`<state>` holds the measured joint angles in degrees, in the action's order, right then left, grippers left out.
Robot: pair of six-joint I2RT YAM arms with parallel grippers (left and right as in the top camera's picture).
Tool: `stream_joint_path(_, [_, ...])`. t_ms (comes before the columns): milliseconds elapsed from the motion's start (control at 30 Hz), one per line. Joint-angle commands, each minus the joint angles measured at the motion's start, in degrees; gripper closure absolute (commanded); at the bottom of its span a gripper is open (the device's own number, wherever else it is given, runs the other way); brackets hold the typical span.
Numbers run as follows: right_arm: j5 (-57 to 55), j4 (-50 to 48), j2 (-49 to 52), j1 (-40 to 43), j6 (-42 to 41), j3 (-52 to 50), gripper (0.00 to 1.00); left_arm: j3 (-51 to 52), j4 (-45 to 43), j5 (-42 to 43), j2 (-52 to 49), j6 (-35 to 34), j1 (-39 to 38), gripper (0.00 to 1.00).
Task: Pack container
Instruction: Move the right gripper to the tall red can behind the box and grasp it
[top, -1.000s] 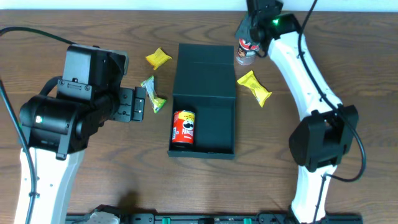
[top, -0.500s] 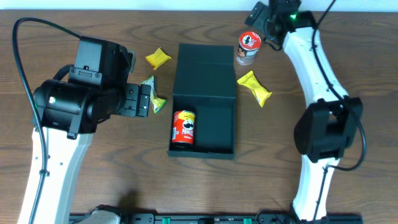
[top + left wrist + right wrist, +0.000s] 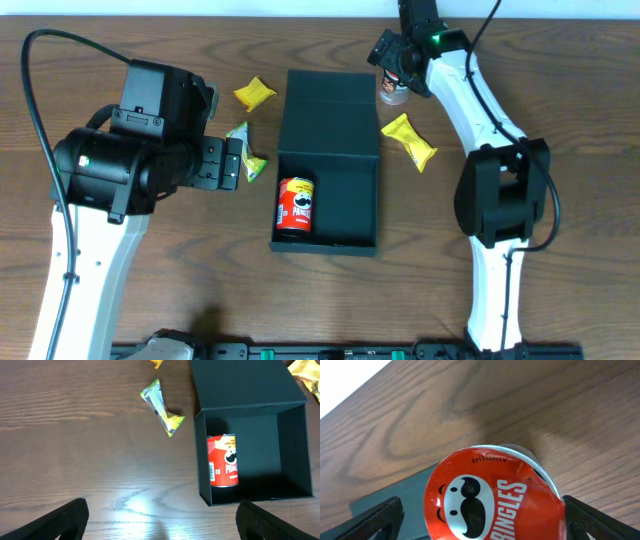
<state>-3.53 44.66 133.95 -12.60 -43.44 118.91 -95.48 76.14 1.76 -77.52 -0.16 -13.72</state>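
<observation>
The wooden bench [image 3: 600,250] carries the dark container [image 3: 330,160] at its middle, open, with the lid lying flat toward the far edge. The left hand [image 3: 222,163] hangs beside it, spread wide and empty. Near the far edge, the right hand [image 3: 393,55] is spread around an upright Pringles can [image 3: 492,495], fingers apart from it. A second Pringles can [image 3: 296,206] lies inside the container.

Containers: one, the dark container [image 3: 330,110], its lid open.
Chip cans: two, the lying can [image 3: 296,205] inside the container and the standing can [image 3: 393,92] by the far edge of the counter [image 3: 180,290].
Yellow packets: two, the left yellow packet [image 3: 254,93] and the right yellow packet [image 3: 410,140], both nearer the far edge.
Green packets: one, the green packet [image 3: 246,152].
Arms: two, the left arm [image 3: 110,170] and the right arm [image 3: 480,100].
</observation>
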Motion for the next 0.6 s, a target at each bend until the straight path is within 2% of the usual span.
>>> stream_joint_path(0, [-0.66, -0.07, 1.07, -0.61, -0.83, 1.18, 0.02, 0.28, 0.31, 0.52, -0.22, 0.44, -0.2, 0.05])
stream_joint_path(200, [-1.16, 0.68, 1.07, -0.61, -0.61, 1.18, 0.26, 0.28, 0.31, -0.72, -0.22, 0.42, -0.2, 0.05])
stream_joint_path(333, [-1.18, 1.01, 1.07, -0.61, -0.61, 1.18, 0.33, 0.28, 0.28, -0.72, -0.22, 0.42, -0.2, 0.05])
stream_joint_path(500, [-0.48, 1.62, 0.92, -0.61, 0.94, 1.2, 0.32, 0.28, 0.31, -0.72, -0.22, 0.44, -0.2, 0.04])
stream_joint_path(567, [0.07, 2.47, 0.46, -0.59, 0.9, 1.2, 0.36, 0.28, 0.28, -0.72, -0.22, 0.44, -0.2, 0.05])
